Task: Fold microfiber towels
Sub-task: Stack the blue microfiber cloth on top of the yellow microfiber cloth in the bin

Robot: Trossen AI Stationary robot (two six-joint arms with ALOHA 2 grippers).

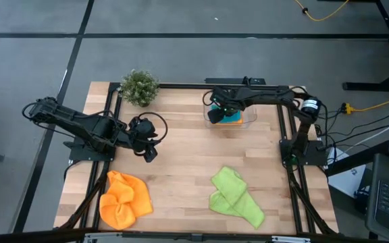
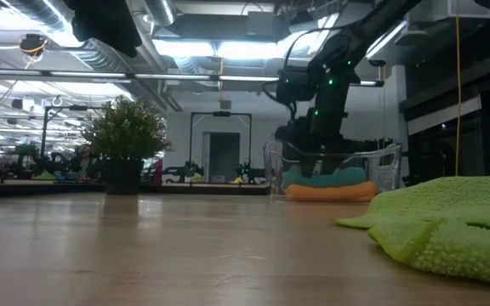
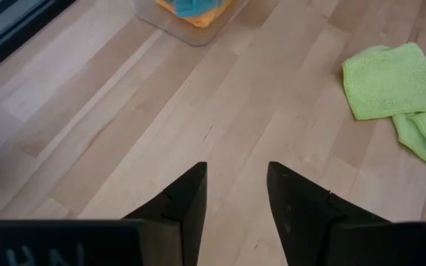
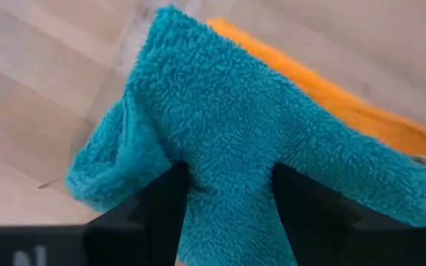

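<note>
Teal towel (image 4: 220,125) lies in the clear tub (image 1: 248,116) on an orange towel (image 4: 361,111), the right pincer (image 4: 224,214) open right above it — the left pincer (image 3: 235,199) waits apart, far off.

Right hand (image 1: 216,115) reaches down at table's far edge; left hand (image 3: 235,193) hovers mid-left, fingers parted.

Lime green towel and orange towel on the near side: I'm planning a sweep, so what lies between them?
Only bare table between lime green towel and orange towel, per the high view.
</note>
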